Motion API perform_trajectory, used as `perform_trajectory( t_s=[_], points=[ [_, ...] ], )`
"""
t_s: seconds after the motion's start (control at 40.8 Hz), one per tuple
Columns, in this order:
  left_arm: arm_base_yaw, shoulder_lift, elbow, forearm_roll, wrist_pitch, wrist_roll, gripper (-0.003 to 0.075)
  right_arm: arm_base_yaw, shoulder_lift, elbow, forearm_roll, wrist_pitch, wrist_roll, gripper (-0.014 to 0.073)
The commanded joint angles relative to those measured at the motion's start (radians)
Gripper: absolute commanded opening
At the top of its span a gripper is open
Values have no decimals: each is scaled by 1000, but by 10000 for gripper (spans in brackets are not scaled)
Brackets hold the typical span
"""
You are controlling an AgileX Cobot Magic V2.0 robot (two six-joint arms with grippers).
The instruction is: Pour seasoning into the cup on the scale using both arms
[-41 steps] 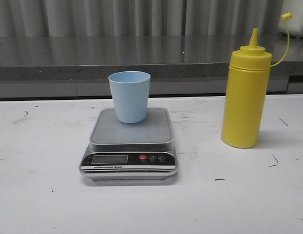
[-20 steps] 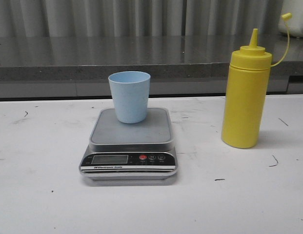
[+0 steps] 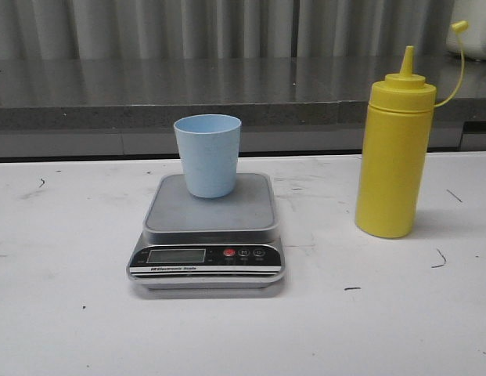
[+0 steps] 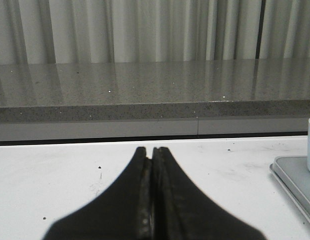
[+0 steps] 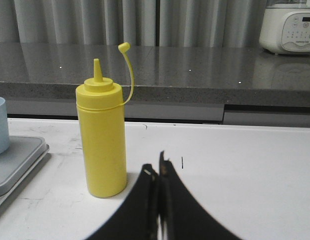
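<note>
Standing upright, seasoning [image 3: 393,153] nozzle skyward, cup [image 3: 208,154] on scale [image 3: 207,235], left pincer [image 4: 151,152] together, right pincer [image 5: 157,167] together

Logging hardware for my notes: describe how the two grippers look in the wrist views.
Only the fingers show. The left gripper has two matte black fingers, broad at the base and curving to narrow tips. The right gripper is the same black, flared shape, its tips slightly uneven. No cables, markings or arm links are visible.

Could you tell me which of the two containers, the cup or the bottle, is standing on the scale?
The pale blue cup stands on the scale; the yellow bottle stands on the table to its right.
</note>
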Motion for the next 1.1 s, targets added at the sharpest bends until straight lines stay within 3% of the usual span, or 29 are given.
perform_trajectory(
  t_s=[0.0, 1.078],
  points=[
    [0, -22, 15, -8, -81, 0, -20, -6, -19, -4, -5, -89, -6, -122],
    [0, -22, 15, -8, -81, 0, -20, -31, -19, -4, -6, -98, 4, -122]
  ],
)
